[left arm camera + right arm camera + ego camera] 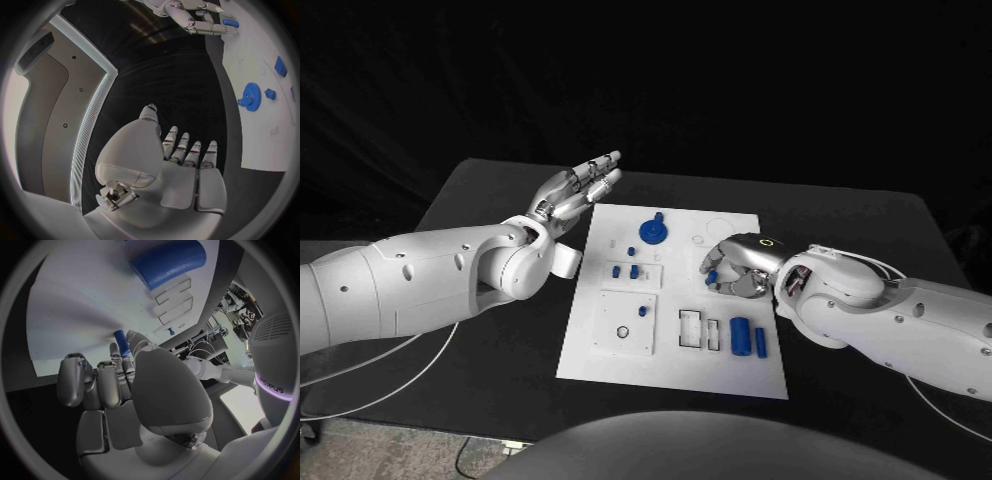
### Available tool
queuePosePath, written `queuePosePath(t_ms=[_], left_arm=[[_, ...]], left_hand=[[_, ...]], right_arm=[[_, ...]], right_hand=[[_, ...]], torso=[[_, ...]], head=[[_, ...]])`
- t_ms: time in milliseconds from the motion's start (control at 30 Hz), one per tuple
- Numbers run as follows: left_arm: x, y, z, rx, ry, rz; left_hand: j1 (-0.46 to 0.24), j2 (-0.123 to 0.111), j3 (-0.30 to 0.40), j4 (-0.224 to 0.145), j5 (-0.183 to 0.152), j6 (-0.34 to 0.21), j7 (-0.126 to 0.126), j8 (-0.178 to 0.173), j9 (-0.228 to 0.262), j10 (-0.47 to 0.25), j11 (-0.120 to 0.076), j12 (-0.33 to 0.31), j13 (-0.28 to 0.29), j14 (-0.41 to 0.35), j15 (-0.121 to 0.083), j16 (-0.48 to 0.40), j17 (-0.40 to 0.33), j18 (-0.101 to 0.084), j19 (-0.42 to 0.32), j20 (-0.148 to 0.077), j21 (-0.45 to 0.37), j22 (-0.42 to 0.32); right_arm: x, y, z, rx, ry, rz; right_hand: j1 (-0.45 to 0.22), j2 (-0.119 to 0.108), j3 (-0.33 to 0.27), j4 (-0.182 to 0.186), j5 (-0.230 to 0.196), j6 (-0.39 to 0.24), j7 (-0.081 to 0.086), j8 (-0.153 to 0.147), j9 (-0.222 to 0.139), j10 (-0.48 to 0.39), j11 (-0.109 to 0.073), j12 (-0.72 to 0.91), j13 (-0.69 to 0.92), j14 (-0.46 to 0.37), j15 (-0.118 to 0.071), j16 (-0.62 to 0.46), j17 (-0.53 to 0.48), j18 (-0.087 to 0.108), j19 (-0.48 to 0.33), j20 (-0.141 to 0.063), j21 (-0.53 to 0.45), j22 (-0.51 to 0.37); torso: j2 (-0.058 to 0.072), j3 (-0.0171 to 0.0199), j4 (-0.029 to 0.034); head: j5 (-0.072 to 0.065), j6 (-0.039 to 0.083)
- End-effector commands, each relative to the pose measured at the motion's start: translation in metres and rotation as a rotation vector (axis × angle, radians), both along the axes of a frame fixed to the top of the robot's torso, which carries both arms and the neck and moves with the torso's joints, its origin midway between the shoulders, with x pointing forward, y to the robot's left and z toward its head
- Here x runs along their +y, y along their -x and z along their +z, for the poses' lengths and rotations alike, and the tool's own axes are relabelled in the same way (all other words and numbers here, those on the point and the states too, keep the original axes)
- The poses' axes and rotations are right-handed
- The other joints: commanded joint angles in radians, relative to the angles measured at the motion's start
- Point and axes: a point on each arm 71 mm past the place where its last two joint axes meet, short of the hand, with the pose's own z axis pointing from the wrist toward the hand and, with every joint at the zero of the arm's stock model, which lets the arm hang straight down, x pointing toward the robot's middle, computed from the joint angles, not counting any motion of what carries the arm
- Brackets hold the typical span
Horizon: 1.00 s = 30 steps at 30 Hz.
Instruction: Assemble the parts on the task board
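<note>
The white task board lies in the middle of the black table. My right hand hovers over the board's right half and pinches a small blue peg in its fingertips; the right wrist view shows the peg held between the fingertips. My left hand floats open with its fingers stretched out, just off the board's far left corner, holding nothing. A blue gear stands near the board's far edge. Four small blue pieces sit left of centre. A blue cylinder and a thin blue pin lie near the right edge.
Rectangular slots and a raised square plate with a small ring occupy the board's near half. In the left wrist view the gear and the board lie beside my open left hand. Bare black table surrounds the board.
</note>
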Motion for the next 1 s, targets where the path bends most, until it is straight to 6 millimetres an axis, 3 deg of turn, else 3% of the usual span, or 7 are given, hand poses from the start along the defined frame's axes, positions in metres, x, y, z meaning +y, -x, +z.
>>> queuePosePath(t_ms=[33, 167, 500, 800, 1000], left_arm=[[-0.004, 0.001, 0.000, -0.004, 0.011, -0.029], [-0.004, 0.001, -0.001, 0.003, 0.012, -0.034], [-0.005, 0.002, -0.002, 0.014, 0.013, -0.043], [-0.007, 0.002, -0.003, 0.023, 0.014, -0.053], [-0.009, 0.001, -0.004, 0.027, 0.014, -0.058]], left_hand=[[0.008, 0.012, 0.003, 0.002, 0.009, 0.024, 0.019, 0.005, 0.003, 0.002, 0.012, 0.013, 0.002, 0.007, 0.008, 0.008, 0.002, -0.004, 0.008, 0.005, 0.001, 0.013], [0.016, 0.019, 0.000, 0.002, 0.019, 0.063, 0.046, 0.011, 0.007, 0.011, 0.022, 0.031, 0.003, 0.012, 0.007, 0.015, 0.003, -0.003, 0.015, 0.005, 0.003, 0.027], [0.032, 0.024, -0.004, 0.001, 0.032, 0.092, 0.064, 0.015, 0.009, 0.019, 0.025, 0.047, 0.005, 0.031, 0.030, 0.035, 0.007, -0.002, 0.037, 0.006, 0.013, 0.070], [0.045, 0.030, -0.006, 0.001, 0.040, 0.113, 0.073, 0.017, 0.011, 0.023, 0.024, 0.057, 0.005, 0.050, 0.051, 0.055, 0.011, -0.004, 0.065, 0.006, 0.024, 0.111], [0.053, 0.034, -0.006, 0.001, 0.044, 0.138, 0.080, 0.022, 0.014, 0.028, 0.026, 0.064, 0.006, 0.062, 0.058, 0.066, 0.013, -0.006, 0.082, 0.006, 0.031, 0.130]], right_arm=[[0.002, 0.001, -0.001, 0.000, 0.003, 0.018], [0.003, 0.000, -0.002, -0.005, 0.003, 0.020], [0.001, 0.003, 0.004, -0.041, -0.027, 0.020], [0.008, 0.009, 0.039, -0.110, -0.078, 0.051], [0.025, 0.019, 0.055, -0.113, -0.096, 0.107]], right_hand=[[0.015, 0.001, 0.018, -0.005, 0.008, 0.014, -0.003, 0.002, 0.004, 0.023, -0.005, 0.005, -0.002, 0.000, -0.010, 0.004, 0.001, 0.003, 0.000, -0.009, 0.001, 0.169], [0.035, 0.003, 0.054, -0.023, 0.026, 0.034, -0.004, 0.003, 0.011, 0.062, -0.013, 0.002, -0.005, 0.000, -0.018, 0.004, 0.000, 0.003, 0.001, -0.017, 0.003, 0.169], [0.048, -0.004, 0.126, -0.064, 0.030, 0.089, -0.017, 0.013, 0.032, 0.160, -0.036, 0.001, -0.002, 0.003, -0.037, 0.004, 0.000, 0.001, 0.006, -0.035, 0.014, 0.172], [0.031, -0.006, 0.145, -0.075, 0.001, 0.106, -0.023, 0.011, 0.041, 0.183, -0.043, -0.010, -0.002, 0.004, -0.043, 0.001, -0.004, 0.000, 0.007, -0.043, 0.017, 0.172], [0.028, -0.007, 0.150, -0.078, -0.009, 0.107, -0.023, 0.008, 0.042, 0.187, -0.044, -0.014, -0.002, 0.003, -0.044, -0.001, -0.007, 0.000, 0.007, -0.044, 0.017, 0.172]], torso=[[0.000, -0.0003, 0.0007], [0.000, -0.0006, 0.0017], [-0.001, -0.0002, -0.0009], [-0.001, 0.0001, -0.0009], [-0.001, 0.0002, -0.0007]], head=[[-0.001, 0.000], [0.000, 0.000], [0.013, 0.000], [0.010, 0.000], [0.010, 0.000]])
